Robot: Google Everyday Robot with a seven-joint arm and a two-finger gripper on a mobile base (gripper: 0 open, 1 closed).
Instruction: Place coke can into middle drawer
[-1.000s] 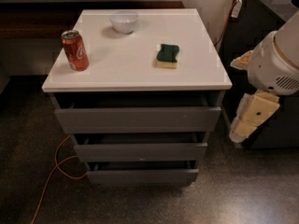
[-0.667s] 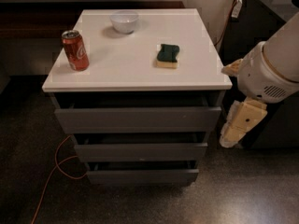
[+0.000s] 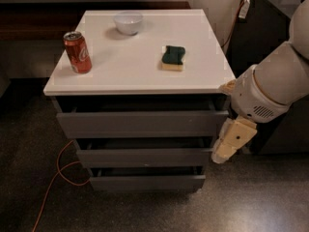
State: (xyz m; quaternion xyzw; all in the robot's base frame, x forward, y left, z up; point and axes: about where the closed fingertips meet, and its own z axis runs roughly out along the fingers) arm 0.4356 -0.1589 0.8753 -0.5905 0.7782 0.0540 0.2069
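**Claw low at the right of the drawers, coke can up on the left of the tabletop**

The white tabletop (image 3: pixel 145 79) fills the middle of the view, with three dark grey drawers stacked beneath it. In from the right comes the arm (image 3: pixel 275 81), big, pale and rounded, bending down past the tabletop's right front corner.

Down the fronts we go. The top drawer (image 3: pixel 142 123) has the tallest front, with a dark gap above it. Under it is the middle drawer (image 3: pixel 145 157), flat and plain, with a thin dark gap along its upper edge too. Lowest sits the bottom drawer (image 3: pixel 147 181).

And there is the claw (image 3: pixel 221 153), beige, pointing down and a touch to the left. Its tip is just beside the right end of the middle drawer's front, at that drawer's own height. Apart or together? The fingers are wide apart.

An orange cable (image 3: pixel 55 178) loops across the speckled floor (image 3: pixel 251 197) at lower left.

Up on the tabletop, a white bowl (image 3: pixel 128 22) stands at the back, left of centre. A green and yellow sponge (image 3: pixel 173 58) lies right of centre. The coke can (image 3: pixel 77 52) stands upright near the left edge. It is well apart from the claw: the can is on top at the left, and the claw is below tabletop level at the right. The sponge lies between them from left to right.
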